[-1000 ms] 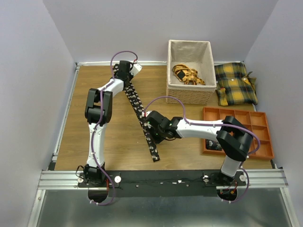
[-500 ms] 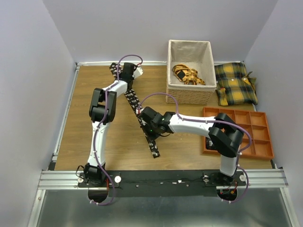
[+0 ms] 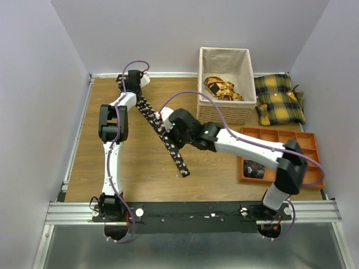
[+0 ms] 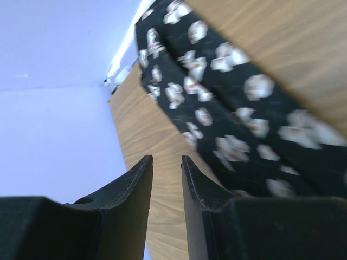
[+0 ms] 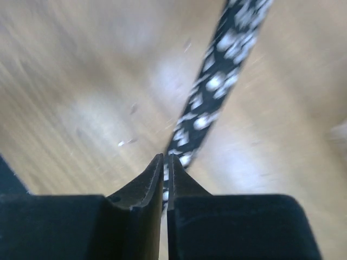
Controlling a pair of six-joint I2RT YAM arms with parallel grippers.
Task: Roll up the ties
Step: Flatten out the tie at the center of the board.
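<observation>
Left gripper (image 4: 167, 168): at the far left corner of the table (image 3: 92, 157). Fingers (image 4: 138, 184) stand a narrow slit apart, and only wood and wall show through the gap, no fabric. The tie (image 3: 178, 159) lies just beside the right-hand finger. Its near part is cut off by the finger body, so contact underneath cannot be judged. In the left wrist view the fabric looks doubled over, black with white flowers. The close part is blurred.

Tie position, top view: a long strip running diagonally on the wood from the left gripper at the far left corner toward the near centre. Its near end lies free on the table.

Right gripper (image 5: 167, 162): raised well above the strip partway along. Fingers are pressed almost together, with flowered fabric showing in the slit at the tips, but the tie lies on the table below and the gripper holds nothing. The right wrist view is heavily blurred. The top view hides the fingertips under the wrist.

Also present:
- Cloth-lined wicker basket (image 3: 224, 115) holding orange patterned strips.
- Plaid cushions (image 3: 279, 100) at far right.
- Orange compartment tray (image 3: 280, 137), partly covered by the right arm.
- Coiled tie (image 3: 256, 167) in the tray's near-left compartment, too small for detail.
</observation>
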